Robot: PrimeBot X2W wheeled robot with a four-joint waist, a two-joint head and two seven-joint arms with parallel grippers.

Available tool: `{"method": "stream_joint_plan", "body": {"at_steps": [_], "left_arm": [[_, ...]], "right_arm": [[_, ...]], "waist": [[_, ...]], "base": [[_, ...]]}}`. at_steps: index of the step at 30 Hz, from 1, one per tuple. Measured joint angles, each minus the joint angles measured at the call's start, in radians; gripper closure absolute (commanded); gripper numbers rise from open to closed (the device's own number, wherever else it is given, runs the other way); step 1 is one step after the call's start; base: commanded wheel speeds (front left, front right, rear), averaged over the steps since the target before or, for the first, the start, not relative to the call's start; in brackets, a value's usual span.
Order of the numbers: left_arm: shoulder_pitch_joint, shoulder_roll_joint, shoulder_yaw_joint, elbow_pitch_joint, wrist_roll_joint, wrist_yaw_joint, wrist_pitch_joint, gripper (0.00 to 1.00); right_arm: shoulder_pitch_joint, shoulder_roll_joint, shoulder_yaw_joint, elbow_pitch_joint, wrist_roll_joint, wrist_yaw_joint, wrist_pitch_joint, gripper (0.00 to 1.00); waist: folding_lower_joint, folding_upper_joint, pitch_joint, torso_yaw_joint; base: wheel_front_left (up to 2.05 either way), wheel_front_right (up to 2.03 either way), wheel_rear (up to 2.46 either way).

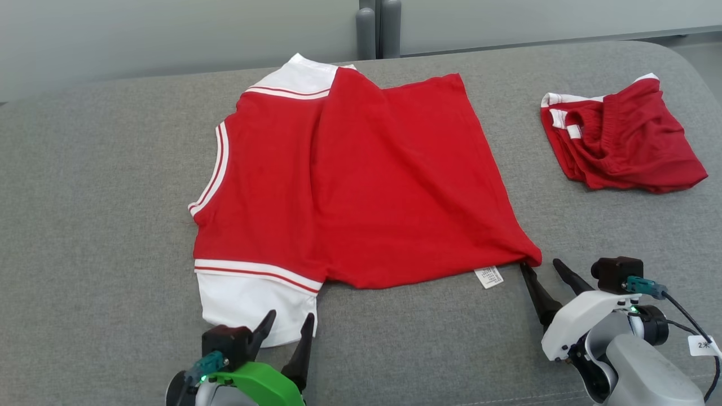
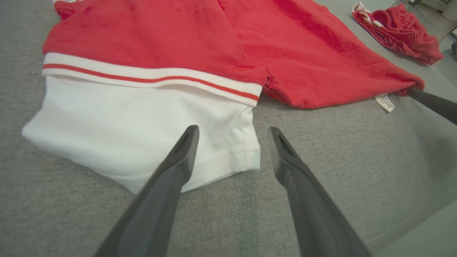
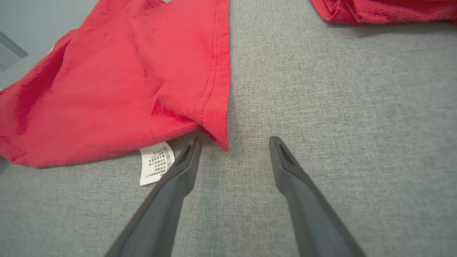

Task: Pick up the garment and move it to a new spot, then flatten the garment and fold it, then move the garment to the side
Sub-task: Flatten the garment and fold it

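We find the garment [image 1: 366, 180], a red shirt with white sleeves and red-striped white trim, lying flat near the middle of the grey fabric-covered table [image 1: 84, 225]. Its red body is folded over itself, with one white sleeve at the far edge and the other at the near edge. A white care label [image 1: 488, 277] projects from the near red hem.

We see the left pincer [image 1: 291, 316] at the near white sleeve with its fingers spread and nothing between them. In the left wrist view, the left pincer [image 2: 232, 130] has one finger over the white cloth of the garment [image 2: 160, 35] and the other over bare table just beside the sleeve's edge.

We see the right pincer [image 1: 540, 264] at the near right corner of the garment, also spread and pinching nothing. In the right wrist view, the right pincer [image 3: 234, 140] has one fingertip just beside the pointed red corner of the garment [image 3: 107, 82] and near the care label [image 3: 156, 162]; the other finger is over bare table.

A second red garment [image 1: 620, 141], bunched, lies well apart at the far right.
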State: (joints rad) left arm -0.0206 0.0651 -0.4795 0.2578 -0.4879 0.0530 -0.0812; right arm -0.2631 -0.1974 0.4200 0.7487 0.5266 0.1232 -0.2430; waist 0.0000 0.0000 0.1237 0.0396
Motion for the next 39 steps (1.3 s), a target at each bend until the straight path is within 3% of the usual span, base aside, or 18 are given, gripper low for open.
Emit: {"method": "stream_joint_plan", "body": {"at_steps": [11, 19, 27, 39], "left_arm": [[0.038, -0.006, 0.123, -0.029, -0.067, 0.015, -0.058, 0.0], [0.079, 0.044, 0.19, -0.035, -0.096, 0.027, -0.071, 0.0], [0.112, 0.109, 0.201, 0.031, -0.089, 0.028, -0.06, 0.0], [0.077, 0.113, 0.153, 0.097, -0.038, 0.022, -0.056, 0.0]], "right_arm": [[0.009, -0.042, -0.05, -0.074, -0.009, 0.0, -0.003, 0.0], [0.009, -0.084, -0.123, -0.186, -0.032, 0.0, -0.005, 0.0], [0.009, -0.082, -0.138, -0.271, -0.057, 0.0, -0.007, 0.0], [0.032, -0.08, -0.135, -0.336, -0.078, 0.0, -0.009, 0.0]], "waist": [[0.0, 0.0, -0.037, -0.012], [0.0, 0.0, -0.057, -0.02], [0.0, 0.0, -0.06, -0.031], [0.0, 0.0, -0.042, -0.076]], "base": [[0.0, 0.0, 0.0], [0.0, 0.0, 0.0], [0.0, 0.0, 0.0], [0.0, 0.0, 0.0]]}}
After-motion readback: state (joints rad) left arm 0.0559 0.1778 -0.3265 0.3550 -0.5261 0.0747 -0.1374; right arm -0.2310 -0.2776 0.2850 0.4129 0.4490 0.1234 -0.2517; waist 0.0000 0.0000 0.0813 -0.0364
